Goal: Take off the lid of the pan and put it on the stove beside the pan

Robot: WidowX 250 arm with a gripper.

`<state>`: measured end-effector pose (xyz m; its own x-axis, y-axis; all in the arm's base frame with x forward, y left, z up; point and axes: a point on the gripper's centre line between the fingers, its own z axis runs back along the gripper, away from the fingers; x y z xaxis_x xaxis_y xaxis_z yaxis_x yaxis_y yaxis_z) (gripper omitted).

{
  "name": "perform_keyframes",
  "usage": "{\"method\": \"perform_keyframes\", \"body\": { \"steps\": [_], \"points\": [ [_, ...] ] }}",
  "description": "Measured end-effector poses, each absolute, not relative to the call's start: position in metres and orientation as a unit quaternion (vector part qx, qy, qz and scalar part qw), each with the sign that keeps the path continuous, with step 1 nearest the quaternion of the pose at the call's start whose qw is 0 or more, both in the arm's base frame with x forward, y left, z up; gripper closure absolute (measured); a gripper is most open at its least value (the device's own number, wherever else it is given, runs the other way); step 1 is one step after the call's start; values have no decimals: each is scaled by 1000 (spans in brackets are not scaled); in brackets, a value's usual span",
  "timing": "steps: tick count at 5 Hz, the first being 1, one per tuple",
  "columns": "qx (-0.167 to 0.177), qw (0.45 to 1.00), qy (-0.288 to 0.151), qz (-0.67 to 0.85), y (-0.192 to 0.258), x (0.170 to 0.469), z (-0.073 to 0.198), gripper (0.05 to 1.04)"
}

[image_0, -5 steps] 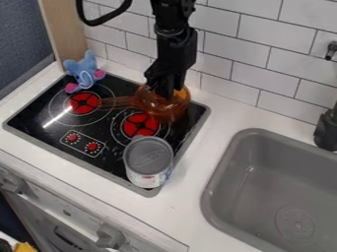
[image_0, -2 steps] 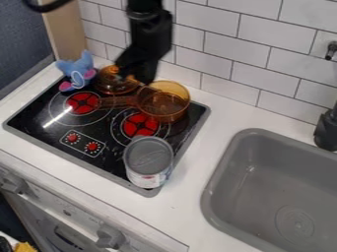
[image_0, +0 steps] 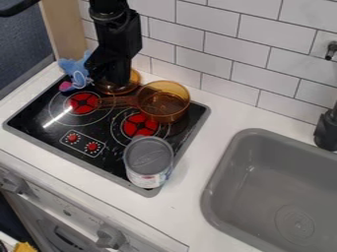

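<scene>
Amber saucepan [image_0: 164,102]: uncovered, sitting toward the rear of the stove [image_0: 109,134], a bit left of the frame's centre, handle [image_0: 116,102] pointing left. We can see right down into it, so the first half of the job looks done.

Amber lid [image_0: 134,80]: upper left of the frame, on or just over the back of the stove, beside the pan. A second ago it was over at the pan with the gripper; now they're both up here. We read that as the lid being right about where the task wants it.

Black gripper [image_0: 117,82]: upper left too, hanging over the lid and hiding its middle. Honestly, we can't tell if the pincer is apart, together or clamped on the lid.

Blue plush toy [image_0: 74,76]: just left of the gripper, looks nudged a little left compared with a second ago. Snug spot, so we'd worry about it catching the lid's edge.

Tin can [image_0: 148,160]: upright at the front right of the stove, same place as before, out of the way.

Next for us: make sure the lid's flat and free, then lift straight up.
</scene>
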<state>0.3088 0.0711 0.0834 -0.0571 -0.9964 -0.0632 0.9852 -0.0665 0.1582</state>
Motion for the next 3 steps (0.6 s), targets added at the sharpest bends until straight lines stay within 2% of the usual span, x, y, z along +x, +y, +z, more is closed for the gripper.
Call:
{"method": "perform_keyframes", "body": {
  "steps": [1, 2, 3],
  "points": [
    [63, 694, -37, -717, 80, 300, 78, 861],
    [63, 693, -36, -718, 81, 300, 78, 601],
    [63, 692, -37, -718, 80, 300, 78, 288]
  ]
}}
